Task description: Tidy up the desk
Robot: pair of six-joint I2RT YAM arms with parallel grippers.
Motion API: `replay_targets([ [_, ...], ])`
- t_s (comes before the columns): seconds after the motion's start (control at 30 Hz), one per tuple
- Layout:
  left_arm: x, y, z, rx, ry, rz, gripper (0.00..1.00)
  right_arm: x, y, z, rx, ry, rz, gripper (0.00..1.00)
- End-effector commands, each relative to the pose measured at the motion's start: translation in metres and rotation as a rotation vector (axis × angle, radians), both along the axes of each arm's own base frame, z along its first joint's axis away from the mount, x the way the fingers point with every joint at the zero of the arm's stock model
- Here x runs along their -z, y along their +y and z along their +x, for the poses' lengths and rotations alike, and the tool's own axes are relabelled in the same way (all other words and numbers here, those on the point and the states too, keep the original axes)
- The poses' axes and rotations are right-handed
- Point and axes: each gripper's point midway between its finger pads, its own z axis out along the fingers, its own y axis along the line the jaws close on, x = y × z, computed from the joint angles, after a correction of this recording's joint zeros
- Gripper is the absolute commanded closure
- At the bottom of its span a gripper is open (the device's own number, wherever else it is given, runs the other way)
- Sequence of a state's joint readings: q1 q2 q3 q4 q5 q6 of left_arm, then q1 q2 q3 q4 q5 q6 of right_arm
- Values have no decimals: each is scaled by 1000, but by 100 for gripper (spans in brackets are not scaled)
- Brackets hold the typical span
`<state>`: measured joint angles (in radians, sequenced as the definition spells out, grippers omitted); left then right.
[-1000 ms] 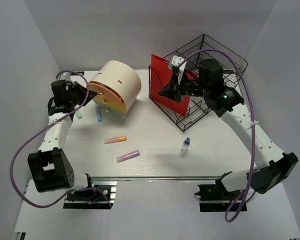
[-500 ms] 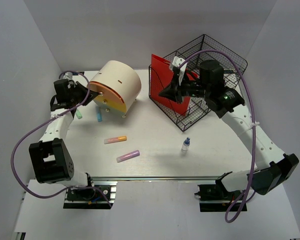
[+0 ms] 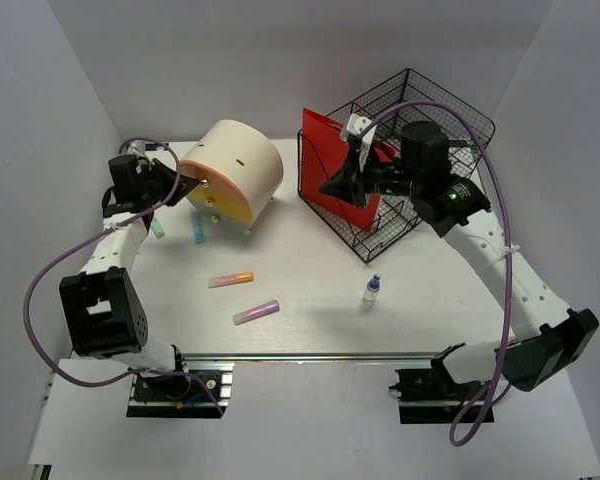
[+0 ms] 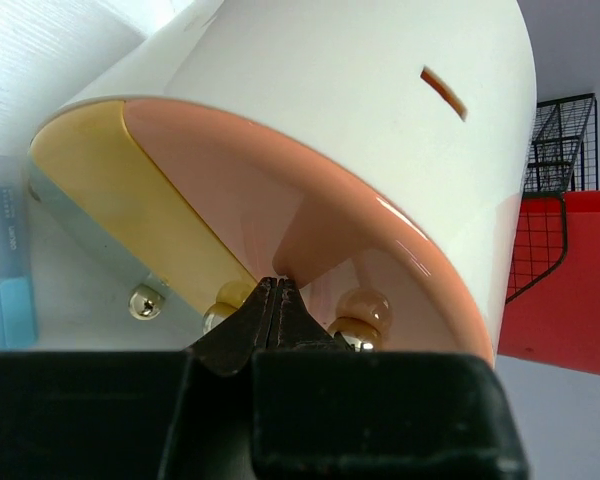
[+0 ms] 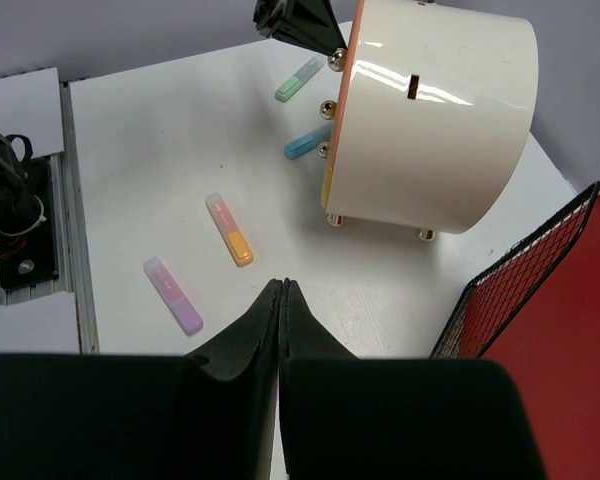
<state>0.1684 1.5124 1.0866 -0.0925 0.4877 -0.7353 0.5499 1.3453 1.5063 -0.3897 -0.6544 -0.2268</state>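
Note:
The white desk holds a cream organizer standing on its small feet, its pink and yellow drawer fronts with gold knobs facing left. My left gripper is shut, its tips at the pink drawer front by the knobs, with nothing seen between the fingers. My right gripper is shut and empty, hanging above the desk beside the red folder. Loose markers lie on the desk: green, blue, orange and purple.
A black wire basket lies tipped at the back right with the red folder leaning at its left side. A small white bottle with a blue cap stands right of centre. A metal rail runs along the near edge.
My left arm has drawn in towards the back, its gripper shifting slightly down against the organizer's front. The right arm and the loose items have not moved.

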Motion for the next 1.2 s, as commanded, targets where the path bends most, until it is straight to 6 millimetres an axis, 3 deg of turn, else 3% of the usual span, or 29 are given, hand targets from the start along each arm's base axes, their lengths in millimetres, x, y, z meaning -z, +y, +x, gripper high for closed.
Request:
replay_targets([
  [0.0, -31, -5, 11, 35, -94, -9, 95, -16, -3, -5, -4, -43, 36, 100],
  [0.13, -30, -5, 7, 31, -89, -1, 94, -16, -4, -6, -5, -47, 36, 100],
  [0.23, -24, -2, -4, 8, -74, 15, 87, -16, -6, -6, 0, -47, 36, 100],
  [0.27, -20, -2, -9, 4, -63, 23, 84, -15, -5, -7, -5, -45, 35, 100],
  [0.4, -7, 13, -27, -59, -24, 57, 53, -11, -7, -11, -10, -44, 30, 100],
  [0.53, -8, 15, -42, -85, -19, 82, 45, 2, -9, -14, -8, -24, 21, 100],
  [0.7, -2, 11, -52, -74, -9, 69, 40, 15, -11, -21, -17, 1, 28, 79],
  [0.73, 4, 9, -55, -64, 0, 57, 38, 14, -10, -21, -17, 1, 38, 69],
  [0.87, 19, 1, -59, -42, 27, 13, 32, 27, -9, -29, -49, 22, 50, 56],
  [1.03, 30, -5, -54, -22, 32, -45, 32, 32, -8, -37, -104, -7, 56, 60],
  [1.17, 27, -7, -43, -20, -1, -79, 33, 39, -10, -46, -142, -33, 40, 80],
])
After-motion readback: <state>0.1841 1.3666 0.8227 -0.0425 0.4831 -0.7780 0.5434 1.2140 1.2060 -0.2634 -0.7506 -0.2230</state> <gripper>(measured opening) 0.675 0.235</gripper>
